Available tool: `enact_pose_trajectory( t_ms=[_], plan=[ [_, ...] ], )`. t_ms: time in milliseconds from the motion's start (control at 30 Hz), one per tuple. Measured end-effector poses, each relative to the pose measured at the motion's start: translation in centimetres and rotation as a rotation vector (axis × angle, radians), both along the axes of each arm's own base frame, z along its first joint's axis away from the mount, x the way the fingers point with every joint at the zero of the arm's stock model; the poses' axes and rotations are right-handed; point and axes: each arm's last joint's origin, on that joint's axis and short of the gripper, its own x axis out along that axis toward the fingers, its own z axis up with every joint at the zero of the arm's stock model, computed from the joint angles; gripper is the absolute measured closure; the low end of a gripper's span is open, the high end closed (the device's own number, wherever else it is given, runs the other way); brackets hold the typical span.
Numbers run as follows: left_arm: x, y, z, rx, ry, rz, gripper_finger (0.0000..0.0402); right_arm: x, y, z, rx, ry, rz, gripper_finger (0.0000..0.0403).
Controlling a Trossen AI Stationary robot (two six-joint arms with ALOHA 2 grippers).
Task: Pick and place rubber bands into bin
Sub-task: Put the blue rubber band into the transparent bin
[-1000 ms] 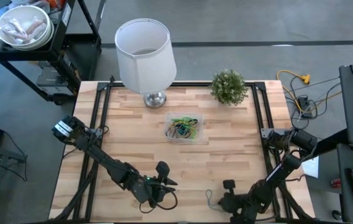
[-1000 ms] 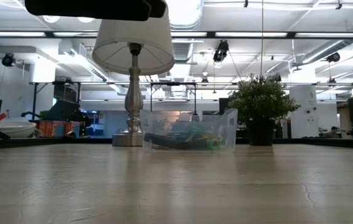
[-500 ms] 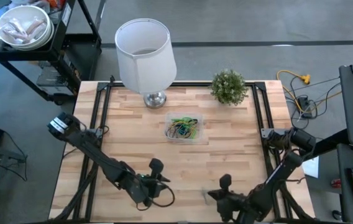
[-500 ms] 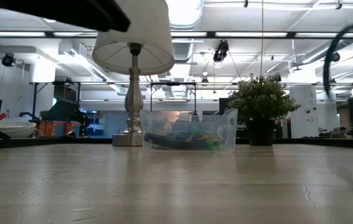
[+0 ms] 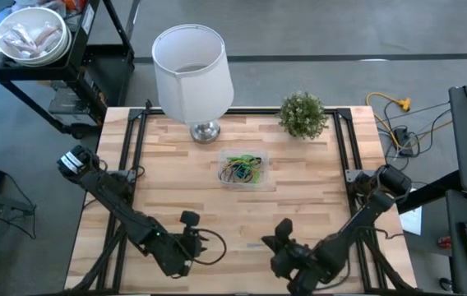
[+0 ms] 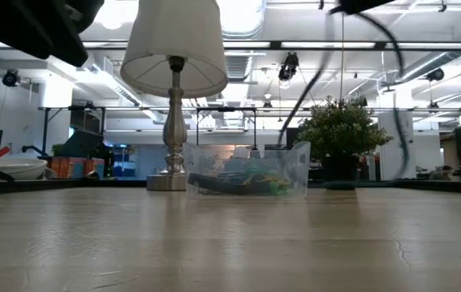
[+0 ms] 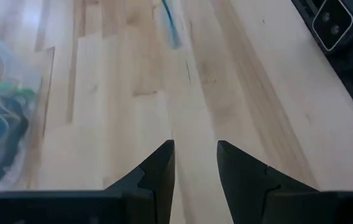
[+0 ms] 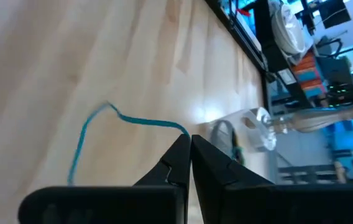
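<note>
A thin teal rubber band (image 8: 82,134) trails from my right gripper (image 8: 189,144), which is shut on it above the table's near middle (image 5: 271,240); the band also shows blurred in the left wrist view (image 7: 170,25). The clear bin (image 5: 242,170) stands on the table's middle with several coloured rubber bands (image 6: 247,180) inside. My left gripper (image 7: 195,155) is open and touches nothing; it hovers over the near-left part of the table (image 5: 194,234), pointing toward the table's right. My right gripper pinches one end of the teal band (image 8: 178,128) between its two fingertips. The rest of the band curves away ahead of the fingers, slack. Whether its free end touches the table, I cannot tell.
A white lampshade on a metal foot (image 5: 191,70) and a small potted plant (image 5: 302,113) stand along the far edge behind the bin. Bare wood lies between the grippers and the bin. Black frame rails run along the table's left and right sides.
My right gripper has moved toward the table's left and far side, carrying the teal band off its spot near the near edge. My left gripper has drawn back toward the table's left.
</note>
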Motion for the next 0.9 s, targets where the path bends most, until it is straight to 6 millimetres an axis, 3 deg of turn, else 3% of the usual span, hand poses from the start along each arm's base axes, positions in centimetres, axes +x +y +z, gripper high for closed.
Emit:
enact_pose_trajectory(
  t_ms=[367, 633, 900],
  plan=[
    [-0.4, -0.4, -0.3, -0.132, 0.008, 0.11, 0.0297, 4.4, -5.8, 0.4, -0.202, 0.091, -0.093, 0.0395],
    [-0.8, -1.0, -1.4, -0.183, 0.031, 0.159, 0.0297, 6.9, -12.0, 1.9, -0.257, 0.138, -0.214, 0.0395],
    [-1.0, -1.5, -1.3, -0.23, 0.02, 0.173, 0.0297, 7.9, -18.9, 4.6, -0.214, 0.138, -0.345, 0.0395]
  ],
)
